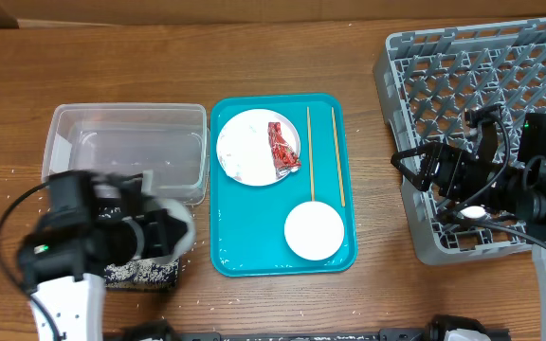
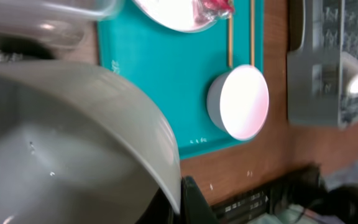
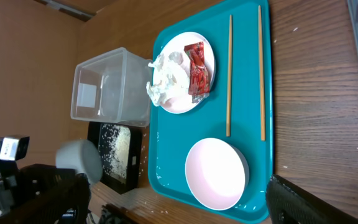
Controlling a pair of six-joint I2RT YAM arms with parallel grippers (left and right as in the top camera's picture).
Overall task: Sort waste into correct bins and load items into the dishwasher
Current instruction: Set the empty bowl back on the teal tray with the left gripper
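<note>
Small white bowl: clenched in left gripper, over black tray strewn with rice grains. Right gripper: released, empty, above grey dish rack.

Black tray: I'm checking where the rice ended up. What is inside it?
White rice grains lie scattered across the black tray. The white bowl and the left arm cover part of it, so whatever lies there cannot be seen.
</note>
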